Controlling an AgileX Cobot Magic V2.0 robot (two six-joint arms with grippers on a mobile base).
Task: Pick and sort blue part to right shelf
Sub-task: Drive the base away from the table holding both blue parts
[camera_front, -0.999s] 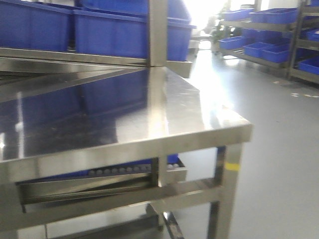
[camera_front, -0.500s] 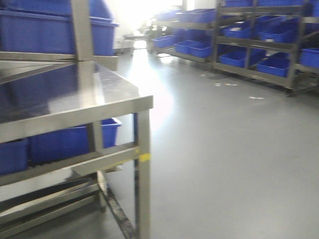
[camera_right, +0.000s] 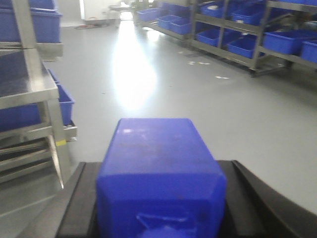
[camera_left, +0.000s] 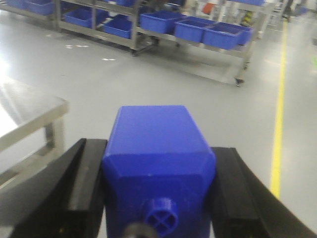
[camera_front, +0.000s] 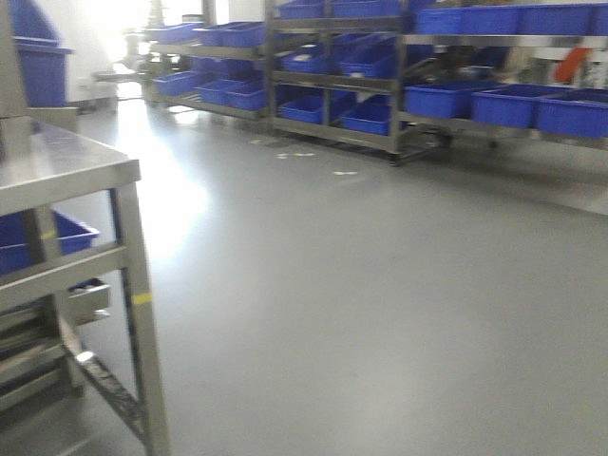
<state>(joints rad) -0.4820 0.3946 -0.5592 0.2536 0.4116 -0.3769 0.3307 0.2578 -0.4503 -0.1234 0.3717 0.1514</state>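
In the left wrist view my left gripper (camera_left: 158,153) is shut on a blue part (camera_left: 154,130), a boxy block with a round cross-marked stud on its near face. In the right wrist view my right gripper (camera_right: 161,166) is shut on a second blue part (camera_right: 158,144) of the same shape. Both parts are held in the air above the grey floor. Steel racks with large blue tubs (camera_front: 446,95) stand far across the floor; they also show in the left wrist view (camera_left: 198,30) and the right wrist view (camera_right: 247,39). I can make out wheels under them, but I cannot make out rollers on them. Neither gripper shows in the front view.
The mirror-smooth steel table (camera_front: 66,176) stands at the left, with its corner leg (camera_front: 142,332) close by and a blue tub (camera_front: 43,237) under it. It also shows in the wrist views (camera_left: 27,113) (camera_right: 27,85). A yellow floor line (camera_left: 278,114) runs at the right.
The front view has swung to the right. The steel table has slid to the left edge, and more of the far racks with blue tubs has come into view across the floor.
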